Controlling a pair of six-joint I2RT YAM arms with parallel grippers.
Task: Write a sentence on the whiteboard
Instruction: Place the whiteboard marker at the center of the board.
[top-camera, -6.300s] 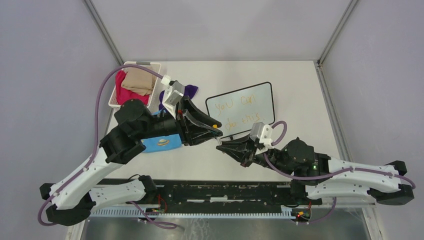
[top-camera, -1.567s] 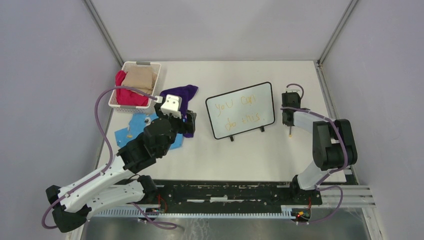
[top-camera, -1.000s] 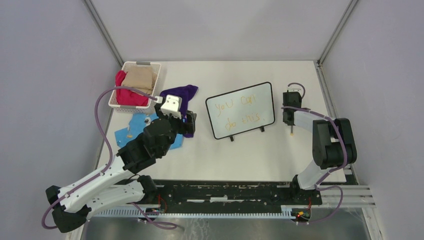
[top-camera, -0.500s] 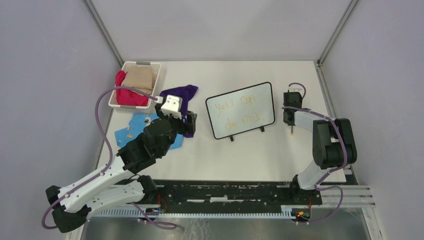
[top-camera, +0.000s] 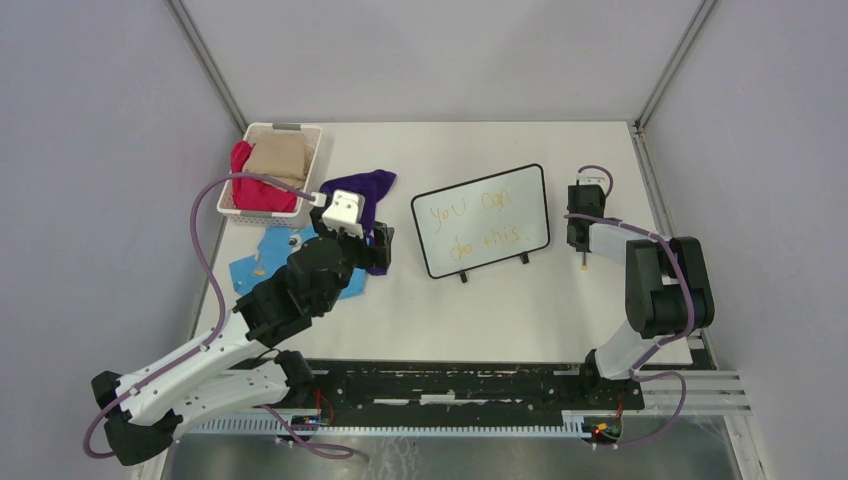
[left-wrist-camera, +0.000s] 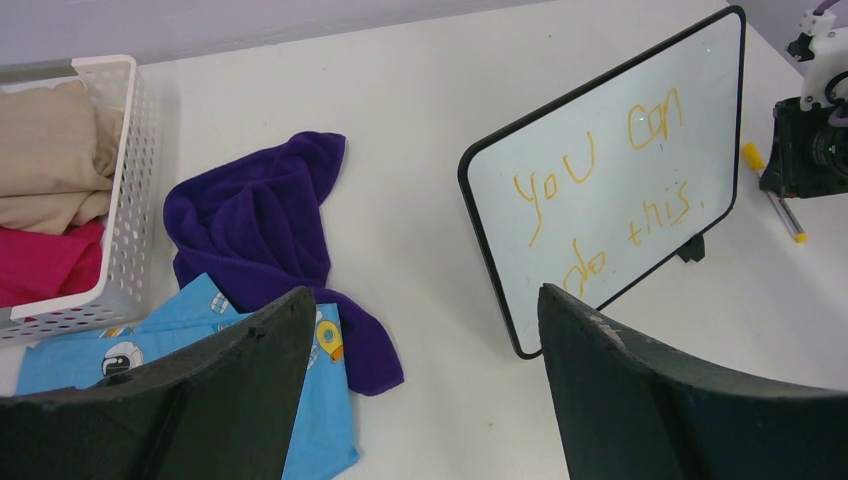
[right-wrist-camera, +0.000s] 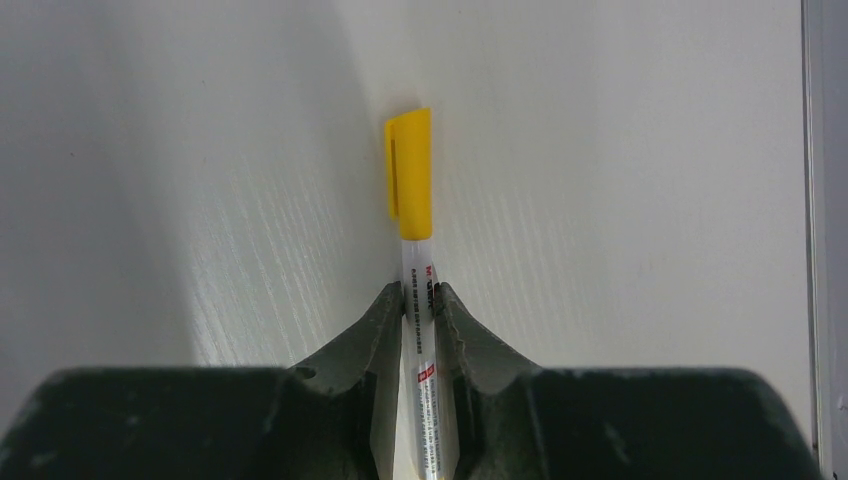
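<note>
**Capped Marker Pinched Beside a Written Board**

The whiteboard (top-camera: 481, 220) is propped on its 2 feet mid-table (top-camera: 500, 310). The sentence (left-wrist-camera: 610, 190) is seen on it in 2 lines, so the writing is judged done. To its right, the capped marker (right-wrist-camera: 411, 175) is pinched at the barrel by the right gripper (right-wrist-camera: 420, 300), low over the table, probably for setting down. The left gripper (left-wrist-camera: 422, 300) is spread wide and holds nothing.
</note>
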